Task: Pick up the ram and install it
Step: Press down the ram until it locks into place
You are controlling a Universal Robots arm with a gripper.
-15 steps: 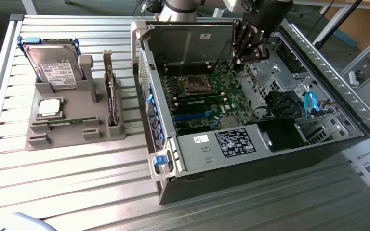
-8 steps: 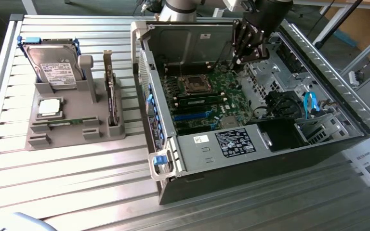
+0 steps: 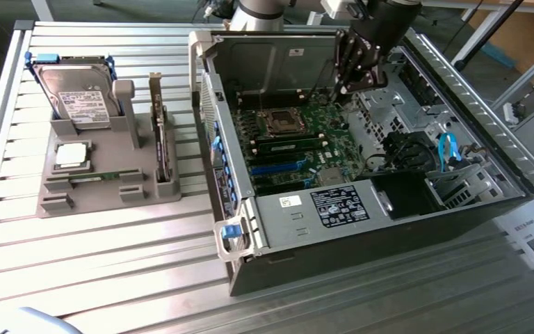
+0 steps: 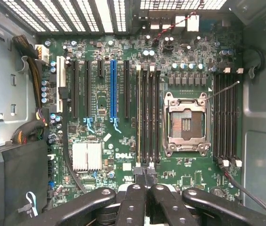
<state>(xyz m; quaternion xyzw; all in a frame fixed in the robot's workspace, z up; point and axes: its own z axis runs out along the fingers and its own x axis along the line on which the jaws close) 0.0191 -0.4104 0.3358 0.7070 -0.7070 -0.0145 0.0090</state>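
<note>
We see a big metal table (image 3: 109,264) with a computer case (image 3: 378,240) lying on its side with the lid off, so the arm can reach in from above. Inside, the green motherboard (image 4: 100,101) faces up, so its slots are easy to get at. On the exterior view's left, a grey holder (image 3: 100,198) keeps spare parts standing in their own places, like the hard drive (image 3: 77,94), so each one is easy to grab.

The gripper (image 4: 145,175) hangs well above the board, clear of the four long black slots (image 4: 151,117) beside the square chip socket (image 4: 184,123). Its fingers are squeezed all the way together, and we see nothing between them.

We think the ram (image 4: 138,117) is the thin pale-green strip standing on edge in the slot farthest from the socket, but we cannot be sure. If so, it sits in its place and the gripper is not holding it.
</note>
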